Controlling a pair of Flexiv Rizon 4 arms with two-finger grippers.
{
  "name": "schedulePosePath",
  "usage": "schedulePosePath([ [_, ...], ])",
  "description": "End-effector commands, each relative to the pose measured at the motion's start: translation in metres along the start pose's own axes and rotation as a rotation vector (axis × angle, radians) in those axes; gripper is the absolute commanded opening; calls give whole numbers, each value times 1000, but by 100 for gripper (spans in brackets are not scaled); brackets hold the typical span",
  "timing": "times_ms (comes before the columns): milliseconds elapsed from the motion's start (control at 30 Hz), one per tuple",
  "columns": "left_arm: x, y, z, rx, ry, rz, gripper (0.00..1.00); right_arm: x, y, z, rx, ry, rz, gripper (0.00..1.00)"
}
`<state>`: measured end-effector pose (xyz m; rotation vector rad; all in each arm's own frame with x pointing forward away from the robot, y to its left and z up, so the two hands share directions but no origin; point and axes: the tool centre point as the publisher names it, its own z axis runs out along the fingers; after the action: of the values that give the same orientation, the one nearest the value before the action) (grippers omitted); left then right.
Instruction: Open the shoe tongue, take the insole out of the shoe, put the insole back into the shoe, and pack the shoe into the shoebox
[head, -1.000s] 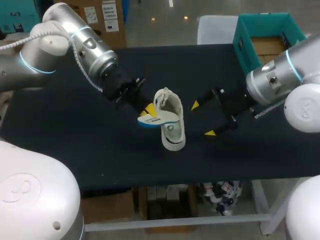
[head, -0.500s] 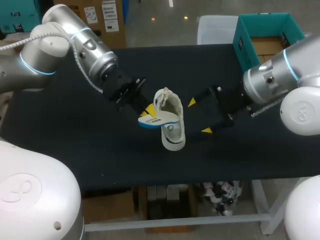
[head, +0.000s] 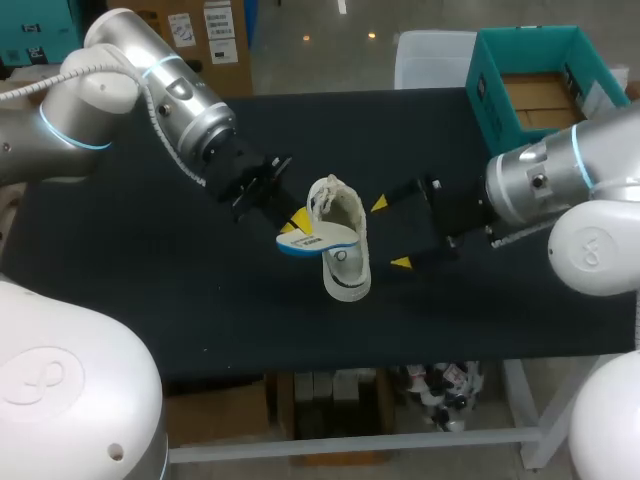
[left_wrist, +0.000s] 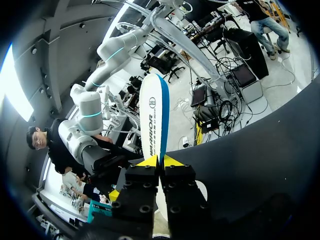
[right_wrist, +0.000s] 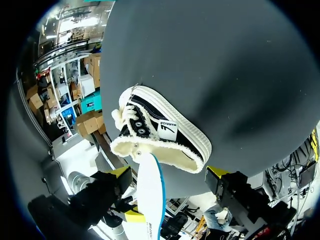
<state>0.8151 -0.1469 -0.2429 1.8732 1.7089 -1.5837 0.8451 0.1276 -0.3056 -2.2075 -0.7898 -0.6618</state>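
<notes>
Centre of frame: shoe (head: 346, 272) on black table (head: 150, 290). Left of centre: left gripper (head: 296, 220), tips pressed together on white, blue-edged insole (head: 318, 238), which reaches across shoe opening. Just right of shoe: right gripper (head: 390, 233), fingers spread wide apart. Upper right: teal shoebox (head: 500, 85).

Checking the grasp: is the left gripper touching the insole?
Touching. In the left wrist view the left gripper pinches the insole between both yellow tips.
</notes>
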Motion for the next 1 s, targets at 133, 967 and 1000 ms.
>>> schedulePosePath([
  [133, 1, 1, 1, 1, -3, 1, 0, -1, -4, 16, -25, 93, 18, 100],
  [967, 18, 8, 5, -25, -29, 32, 0, 3, -11, 30, 44, 186, 143, 100],
  [1000, 19, 9, 5, -30, -33, 34, 0, 4, -11, 32, 53, 193, 142, 100],
])
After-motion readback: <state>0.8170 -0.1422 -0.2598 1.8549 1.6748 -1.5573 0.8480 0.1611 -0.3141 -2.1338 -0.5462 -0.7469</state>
